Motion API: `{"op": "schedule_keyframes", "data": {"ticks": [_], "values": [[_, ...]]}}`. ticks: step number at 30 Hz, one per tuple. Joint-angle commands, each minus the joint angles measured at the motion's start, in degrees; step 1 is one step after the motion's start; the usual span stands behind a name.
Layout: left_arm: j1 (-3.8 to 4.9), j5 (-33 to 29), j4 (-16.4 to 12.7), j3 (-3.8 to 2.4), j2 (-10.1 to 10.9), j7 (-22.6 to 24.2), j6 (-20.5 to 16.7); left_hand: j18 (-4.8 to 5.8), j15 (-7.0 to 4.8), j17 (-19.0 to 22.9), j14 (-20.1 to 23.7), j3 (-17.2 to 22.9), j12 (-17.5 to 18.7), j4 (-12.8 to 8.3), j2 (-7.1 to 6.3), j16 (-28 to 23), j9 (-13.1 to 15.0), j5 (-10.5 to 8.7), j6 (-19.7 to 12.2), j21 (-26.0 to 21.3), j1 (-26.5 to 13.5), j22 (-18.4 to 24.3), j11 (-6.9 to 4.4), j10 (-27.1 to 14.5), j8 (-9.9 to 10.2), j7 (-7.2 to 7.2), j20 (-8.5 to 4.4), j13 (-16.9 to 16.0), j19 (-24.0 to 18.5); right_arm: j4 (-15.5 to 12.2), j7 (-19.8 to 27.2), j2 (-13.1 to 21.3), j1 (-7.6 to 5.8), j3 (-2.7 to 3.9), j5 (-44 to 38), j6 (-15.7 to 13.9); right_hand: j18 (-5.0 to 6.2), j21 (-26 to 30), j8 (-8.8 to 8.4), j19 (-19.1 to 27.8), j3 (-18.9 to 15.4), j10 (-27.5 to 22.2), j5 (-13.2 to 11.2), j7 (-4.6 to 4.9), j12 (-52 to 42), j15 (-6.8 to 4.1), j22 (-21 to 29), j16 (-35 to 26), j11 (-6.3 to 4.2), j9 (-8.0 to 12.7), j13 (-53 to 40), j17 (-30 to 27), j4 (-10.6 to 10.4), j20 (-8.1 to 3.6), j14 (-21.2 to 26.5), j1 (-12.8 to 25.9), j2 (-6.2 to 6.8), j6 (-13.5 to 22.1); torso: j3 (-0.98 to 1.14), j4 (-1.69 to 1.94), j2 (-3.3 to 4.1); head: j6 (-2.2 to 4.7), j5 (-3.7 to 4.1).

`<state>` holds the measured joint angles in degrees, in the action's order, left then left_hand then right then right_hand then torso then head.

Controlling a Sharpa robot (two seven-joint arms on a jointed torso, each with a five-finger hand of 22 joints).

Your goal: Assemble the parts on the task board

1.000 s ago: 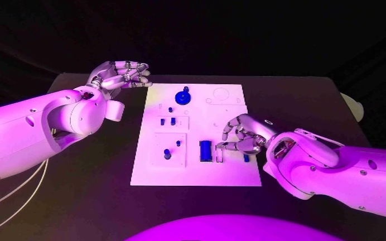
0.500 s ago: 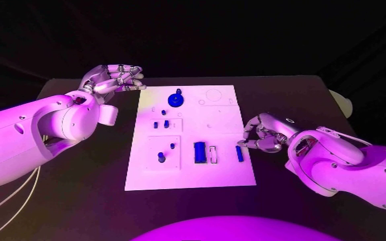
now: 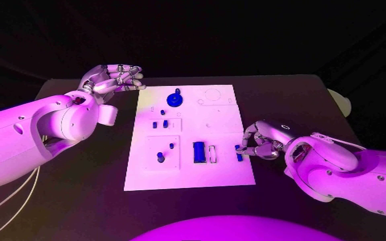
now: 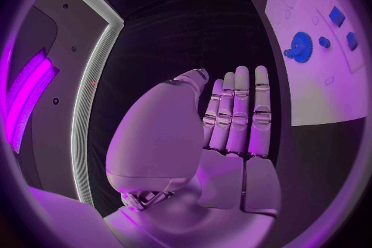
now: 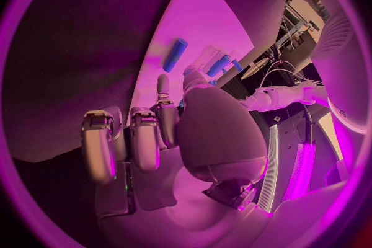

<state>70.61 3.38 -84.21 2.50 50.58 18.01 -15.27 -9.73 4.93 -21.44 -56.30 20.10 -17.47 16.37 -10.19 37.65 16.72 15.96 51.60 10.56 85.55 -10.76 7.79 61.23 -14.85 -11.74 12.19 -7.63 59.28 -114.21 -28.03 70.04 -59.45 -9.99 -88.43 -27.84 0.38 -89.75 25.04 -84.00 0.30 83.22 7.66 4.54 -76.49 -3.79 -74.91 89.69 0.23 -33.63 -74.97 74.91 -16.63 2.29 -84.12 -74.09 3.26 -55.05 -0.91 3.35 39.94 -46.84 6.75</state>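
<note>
White rectangular task board lying flat mid-worktop, long side running from near edge to far edge. On it, toward the far edge: round blue gear-shaped part with a small knob. Below that, two short blue pegs side by side in a square recess. Toward the near edge: a second square recess with two small blue pegs, then a larger upright blue rectangular block with a pale slot piece just beside it. Small blue bar-shaped part sits near the board's right edge, close against the right robot hand's fingertips.

Right robot hand at the board's right edge, fingers curled inward toward that small bar; cannot tell whether it pinches the bar or only touches it. Right wrist view: curled fingers over the board, one long blue cylinder-like part lying just beyond the fingertips; the grasp itself is hidden behind the palm.

Left robot hand raised off the board's far left corner, over the dark worktop, apart from the board. Left wrist view: fingers straight and side by side, thumb folded across, nothing held; blue gear and pegs visible on the board beyond.
</note>
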Motion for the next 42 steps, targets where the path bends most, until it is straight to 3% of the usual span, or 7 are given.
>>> {"op": "schedule_keyframes", "data": {"ticks": [1, 19, 25, 29, 33, 37, 42], "values": [[0.04, -0.3, -0.1, -0.03, -0.1, 0.3, 1.0, -0.67, -0.03, -0.1, 0.4, 0.3, -0.3, -0.1, 0.04, -0.3, 0.1, -0.04, -0.4, -0.2, -0.4, 0.1, 0.1, -0.4, -0.3, -0.01, 0.47, -0.1, 0.0, 0.4, -1.1, -0.6, 0.43, -0.03, -1.9, 1.4, -0.38, -0.3, -0.26, -6.0, 0.2, 0.1, 0.1, 0.01, -0.3, 0.45, -15.1, 0.3, 0.04, 0.1, -6.1, 15.0, -0.2, 0.49, -5.9, 0.6, 0.04, -0.3, 0.0, 0.11, 0.07, -0.2, 0.17], [0.05, -0.3, -0.3, -0.03, 0.2, 0.2, 1.0, -0.67, -0.03, -0.1, 0.4, 0.3, -0.3, -0.1, 0.04, -0.3, 0.1, -0.04, -0.4, -0.2, -0.4, 0.1, 0.1, -0.4, -0.3, -0.01, 0.47, -0.1, 0.0, 1.8, -2.0, -2.7, 2.06, -0.04, -3.2, 3.9, -0.38, -0.3, -0.33, -6.0, 0.9, 0.4, 0.5, -0.36, -0.6, 0.25, -15.1, 0.3, -0.25, 0.1, -6.3, 15.1, 0.1, 0.44, -5.9, -0.4, 0.34, -1.0, -0.03, 0.02, -0.02, -0.74, -0.19], [0.05, -0.3, -0.3, -0.03, 0.3, 0.2, 1.0, -0.67, -0.03, -0.1, 0.4, 0.3, -0.3, -0.1, 0.04, -0.3, 0.1, -0.04, -0.4, -0.2, -0.4, 0.1, 0.1, -0.4, -0.3, -0.01, 0.47, -0.1, 0.0, 2.1, -2.6, -3.0, 2.19, -0.04, -4.2, 4.3, -0.38, -0.3, -0.86, -6.0, 3.7, 0.4, 1.3, -0.75, -0.6, -0.1, -15.1, 0.3, -0.64, 0.2, -6.4, 15.1, 0.6, 0.13, -5.9, -4.8, 0.3, -1.4, -0.06, 0.04, -0.05, -0.8, -0.17], [0.05, -0.3, -0.4, -0.03, 0.3, 0.1, 1.0, -0.67, -0.03, -0.1, 0.4, 0.3, -0.3, -0.1, 0.04, -0.3, 0.1, -0.04, -0.4, -0.2, -0.4, 0.1, 0.1, -0.4, -0.3, -0.01, 0.47, -0.1, 0.0, 2.2, -3.2, -3.2, 2.22, -0.04, -5.3, 4.1, -0.38, -0.3, -1.6, -6.0, 9.5, 0.3, 0.6, -0.99, -0.5, -0.45, -15.1, 0.3, -0.89, 0.5, -6.4, 15.1, 1.7, -0.24, -5.9, -10.1, -0.49, -1.5, -0.06, 0.07, -0.05, -0.85, -0.17], [0.05, -0.3, -0.4, -0.03, 0.3, 0.1, 0.9, -0.67, -0.03, -0.1, 0.4, 0.3, -0.3, -0.1, 0.04, -0.3, 0.1, -0.04, -0.4, -0.2, -0.4, 0.1, 0.1, -0.4, -0.3, -0.01, 0.47, -0.1, 0.0, 2.3, -3.7, -3.5, 2.23, -0.04, -5.8, 4.4, -0.38, -0.3, -1.69, -6.0, 16.1, 0.3, 2.6, -1.08, -0.4, -0.51, -15.1, 0.3, -0.99, 0.1, -6.4, 15.1, 3.0, -0.32, -5.9, -12.6, 0.83, -1.4, -0.07, 0.07, -0.08, -0.92, -0.26], [0.05, -0.3, -0.4, -0.03, 0.4, 0.1, 0.9, -0.67, -0.03, -0.1, 0.4, 0.3, -0.3, -0.1, 0.04, -0.3, 0.1, -0.04, -0.4, -0.2, -0.4, 0.1, 0.1, -0.4, -0.3, -0.01, 0.47, -0.1, 0.0, 2.3, -4.0, -3.7, 2.24, -0.04, -6.2, 4.7, -0.38, -0.3, -0.57, -6.0, 24.1, 0.4, 4.3, -0.54, -0.2, -0.26, -15.1, 0.3, -0.78, -1.7, -6.4, 15.1, 4.1, -0.03, -5.9, -9.9, 4.26, -0.6, -0.1, 0.11, -0.09, -1.02, -0.27], [0.05, -0.3, -0.4, -0.03, 0.4, 0.1, 0.9, -0.67, -0.03, -0.1, 0.4, 0.3, -0.3, -0.1, 0.04, -0.3, 0.1, -0.04, -0.4, -0.2, -0.4, 0.1, 0.1, -0.4, -0.3, -0.01, 0.47, -0.1, 0.0, 1.9, -4.2, -3.9, 2.24, -0.04, -6.3, 4.4, -0.38, -0.3, -0.23, -6.0, 28.4, 0.5, 6.6, -0.65, -0.2, -0.16, -15.1, 0.3, -0.67, -2.5, -6.4, 15.1, 3.9, -0.03, -5.9, -5.7, 5.96, -0.5, -0.08, 0.06, -0.08, -0.94, -0.44]]}}
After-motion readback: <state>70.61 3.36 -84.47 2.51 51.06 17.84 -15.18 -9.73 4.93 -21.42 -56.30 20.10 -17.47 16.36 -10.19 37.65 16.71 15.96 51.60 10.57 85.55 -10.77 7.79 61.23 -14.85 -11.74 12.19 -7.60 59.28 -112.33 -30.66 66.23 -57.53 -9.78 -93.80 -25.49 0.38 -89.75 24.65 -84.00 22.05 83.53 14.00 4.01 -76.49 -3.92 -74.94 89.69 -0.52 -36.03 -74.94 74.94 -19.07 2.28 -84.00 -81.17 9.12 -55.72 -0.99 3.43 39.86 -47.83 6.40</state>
